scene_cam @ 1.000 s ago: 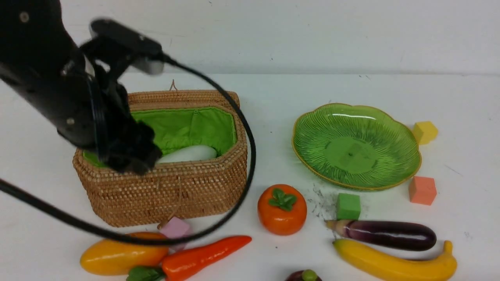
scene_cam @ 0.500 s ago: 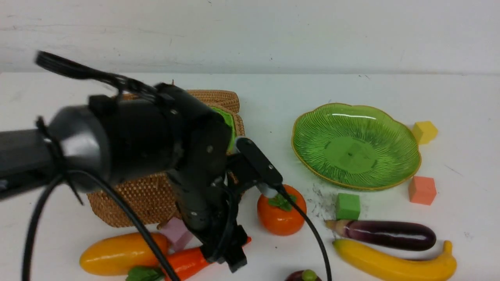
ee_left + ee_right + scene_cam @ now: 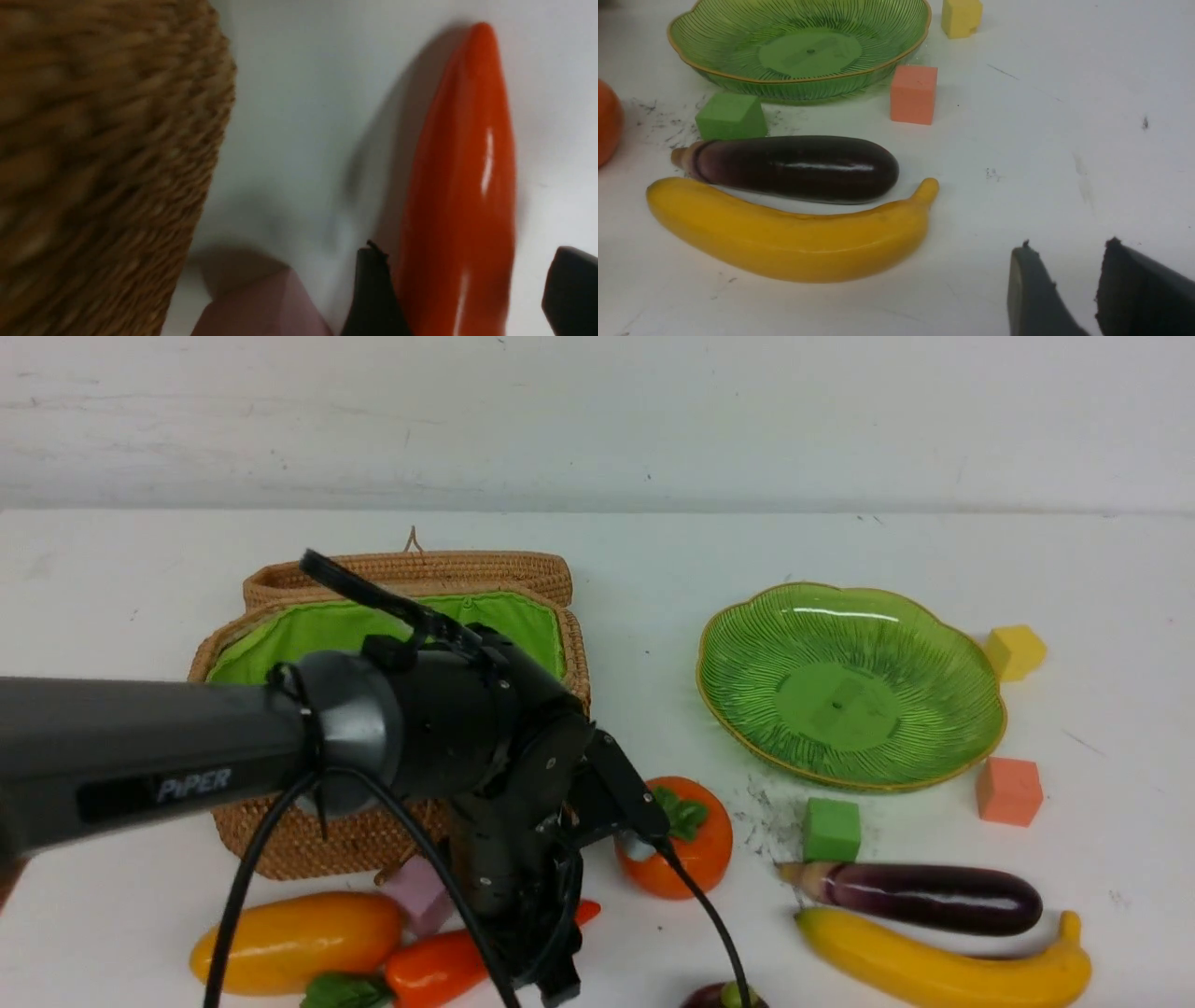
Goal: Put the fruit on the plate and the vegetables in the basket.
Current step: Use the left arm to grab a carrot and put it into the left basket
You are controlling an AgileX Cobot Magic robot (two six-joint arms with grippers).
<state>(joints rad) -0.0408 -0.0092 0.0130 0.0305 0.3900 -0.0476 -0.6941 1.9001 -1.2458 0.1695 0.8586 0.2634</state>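
The black arm (image 3: 140, 756) lettered "PiPER" blocks the tan woven basket (image 3: 317, 845) front; left fingers (image 3: 373, 298) wide astride the glossy red-orange carrot (image 3: 462, 186) beside a pink foam cube (image 3: 261, 308), right fingers (image 3: 1036, 298) narrow, holding nothing.

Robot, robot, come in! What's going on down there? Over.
Left gripper open, straddling carrot, not yet closed. Right gripper open, empty. Plate bare. Pink cube close beside carrot. Over.

The left arm (image 3: 140, 765) stretched across the front of the basket (image 3: 271, 840), its left claw (image 3: 551, 957) pointing down at the carrot (image 3: 429, 966) on the table (image 3: 653, 560). The persimmon (image 3: 700, 859) sat just beside it. The eggplant (image 3: 924, 896) and banana (image 3: 934, 966) lay side by side.
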